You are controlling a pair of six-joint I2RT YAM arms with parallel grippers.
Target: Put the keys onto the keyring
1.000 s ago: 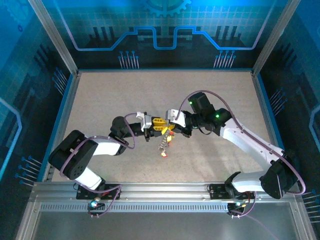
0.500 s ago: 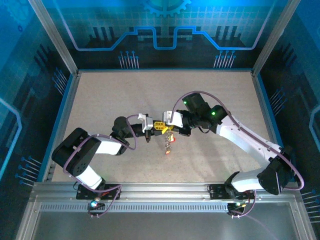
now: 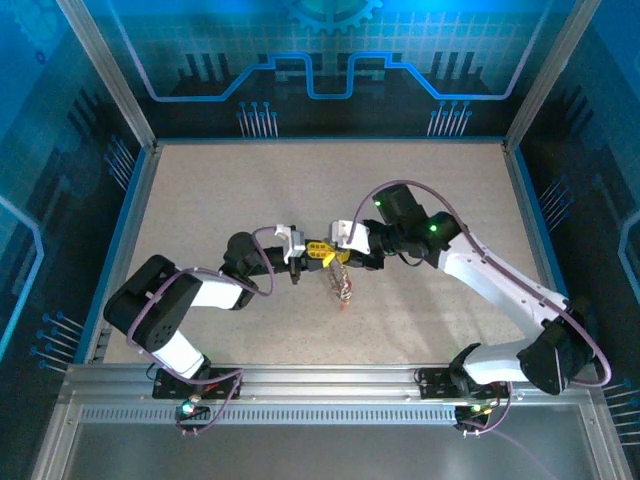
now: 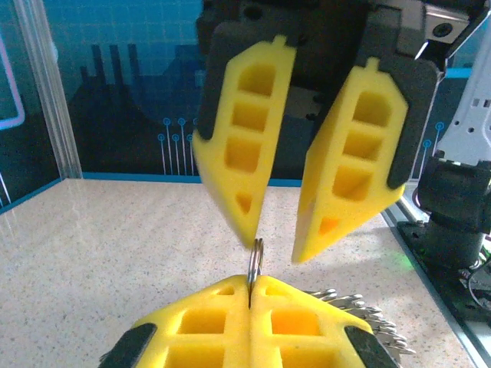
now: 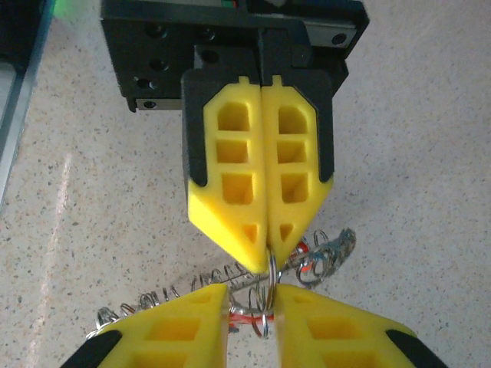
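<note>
Now we see the left jaws clamped on the thin silver metal keyring (image 4: 256,259), held edge-on above the speckled beige tabletop (image 3: 250,190). The right jaws stand slightly apart around it, with tiny red-headed keys (image 3: 343,288) dangling beneath.

The left gripper (image 4: 252,285) is showing bright yellow foam fingers (image 4: 238,303) patterned with squarish cut-out cells and backed in black. The right gripper (image 4: 276,247) is wearing the same yellow and black. Between the fingertips, the thin round metal keyring (image 4: 255,259) is glinting grey-silver. Beneath the fingers a coiled wire chain (image 5: 176,295) is shining silver, with the tiny red-headed keys (image 5: 305,267) flashing through it. Under the fingers the beige tabletop (image 5: 414,153) is showing fine dark speckles. Beyond them the deep blue back wall (image 4: 115,92) is glowing with paler blue circuit lines.
</note>
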